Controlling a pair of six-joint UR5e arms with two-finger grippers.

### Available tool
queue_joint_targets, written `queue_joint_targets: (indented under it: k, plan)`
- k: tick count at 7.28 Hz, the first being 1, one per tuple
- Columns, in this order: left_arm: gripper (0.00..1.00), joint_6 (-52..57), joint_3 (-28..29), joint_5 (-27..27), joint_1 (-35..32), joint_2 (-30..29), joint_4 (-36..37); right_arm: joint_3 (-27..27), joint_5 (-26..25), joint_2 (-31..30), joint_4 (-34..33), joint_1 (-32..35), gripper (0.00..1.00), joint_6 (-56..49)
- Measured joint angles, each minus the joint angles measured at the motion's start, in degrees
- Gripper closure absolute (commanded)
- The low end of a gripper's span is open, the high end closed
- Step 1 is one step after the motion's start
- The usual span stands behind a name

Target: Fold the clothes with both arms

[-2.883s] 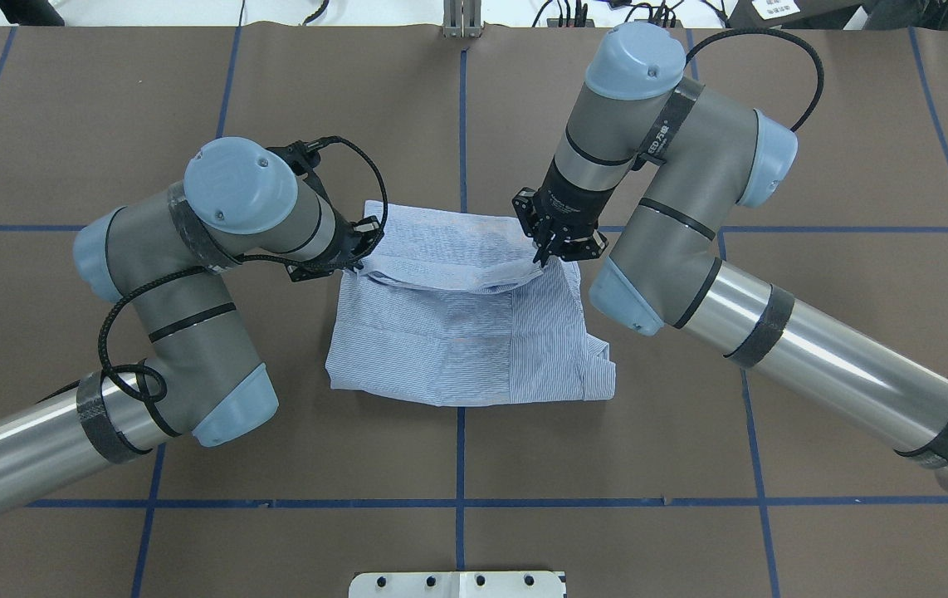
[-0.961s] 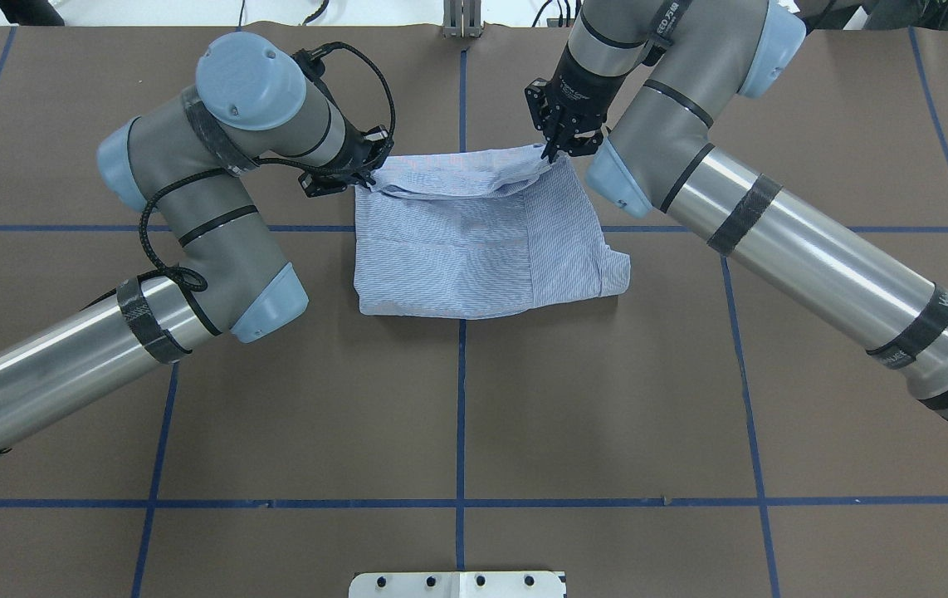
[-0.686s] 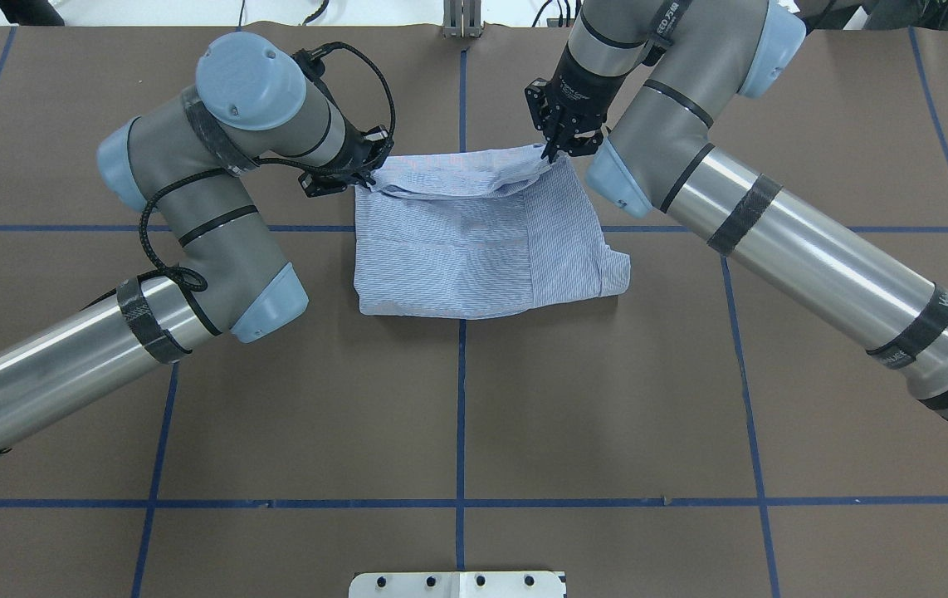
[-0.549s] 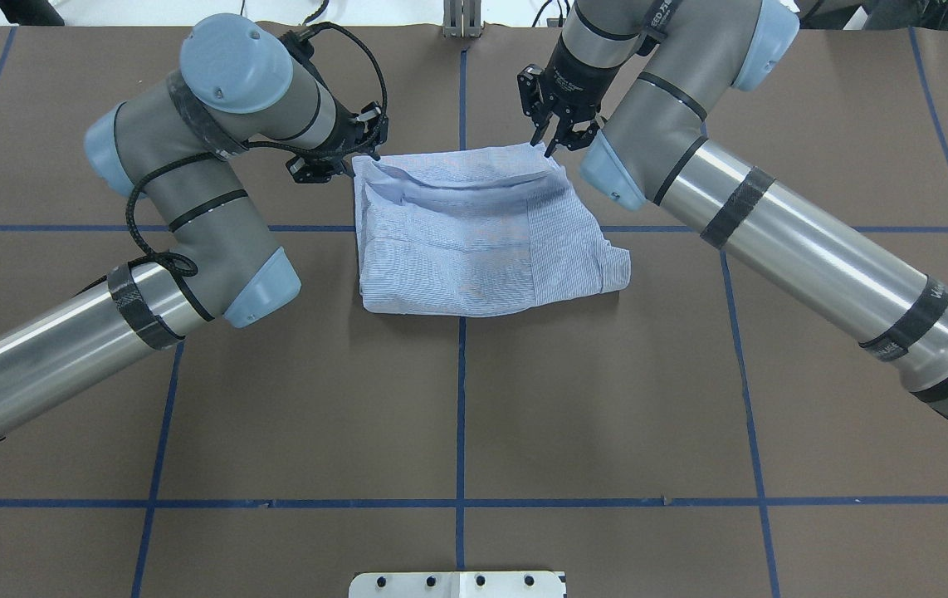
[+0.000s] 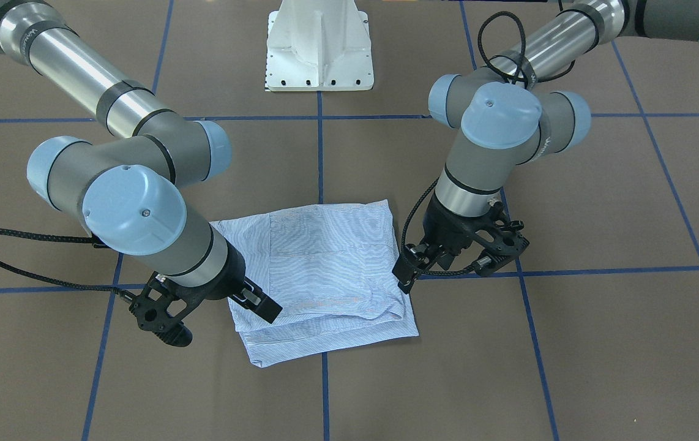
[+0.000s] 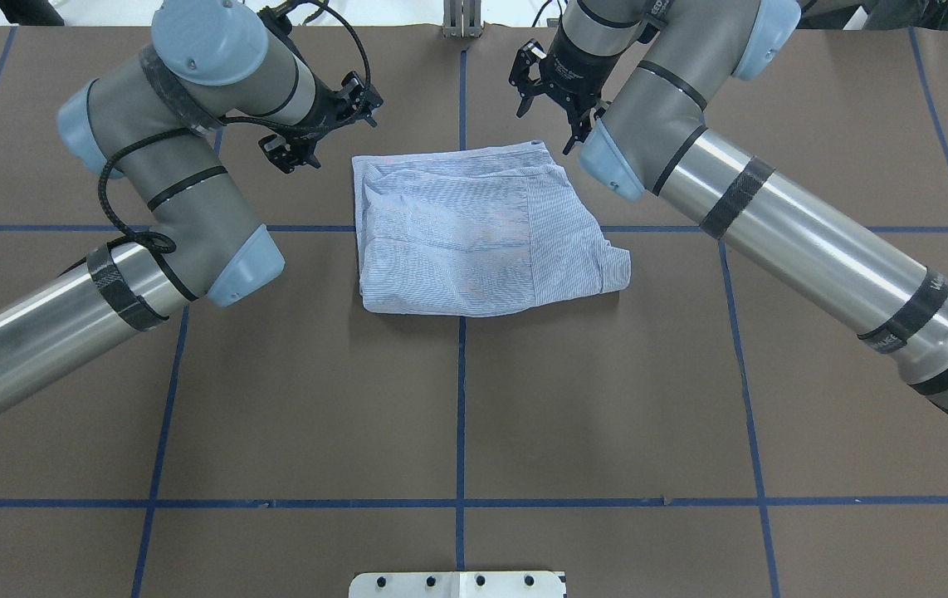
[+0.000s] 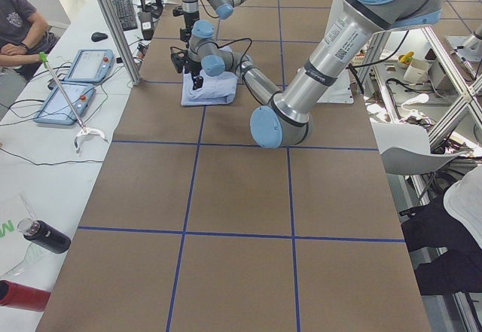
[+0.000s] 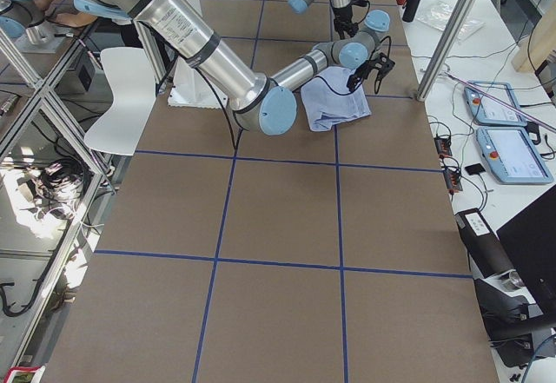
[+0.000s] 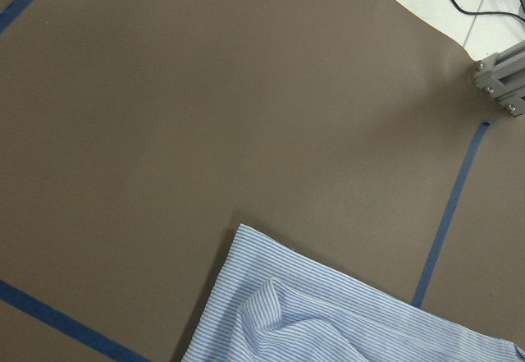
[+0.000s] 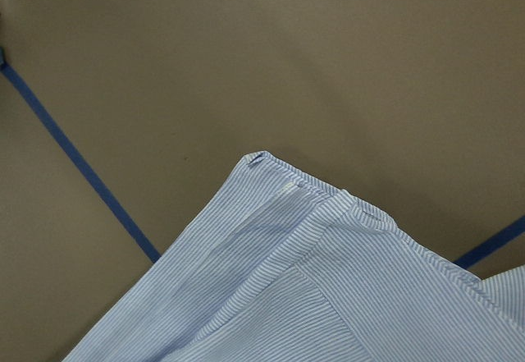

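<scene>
- Shirt (image 6: 474, 237) lies folded into a rough rectangle on the brown table (image 6: 275, 374). It sits far-centre, straddling the centre blue tape line (image 6: 460, 415), btwn the two grippers.
- Left gripper (image 6: 323, 129) hangs just off the shirt's far left corner, fingers apart, nothing in them, clear of the cloth.
- Right gripper (image 6: 547, 116) hangs just beyond the far right corner, fingers likewise spread & empty.
- Progress, as judged: late stage, poss. the last fold already laid. No sleeve trails loose, the top layer stops short of the far edge, and both arms are off the fabric.
- Left to do, at most: tidying. Layers at the far edge look stepped, not flush. A lump of cloth (image 6: 617, 270) pokes out at the near right corner, and soft wrinkles run across the top.
- Hidden: collar, pocket, buttons and neck label show in no view. No. of layers underneath can't be counted.
- Wrist cams each give only one shirt corner + bare table, w/ no fingers in frame.
- Side views show shirt & grippers tiny, far down the table, so they add no detail.
- Overhead view cuts both arms off at the frame edges.
</scene>
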Motion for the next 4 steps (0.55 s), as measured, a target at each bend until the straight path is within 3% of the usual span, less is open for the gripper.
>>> queue_joint_targets:
  k: [4]
  plan:
    - [0.01,1.0,-11.9,-1.0,-0.4,9.8,1.7,7.1,-2.8,-8.2,2.0,-1.4,0.0,-4.9]
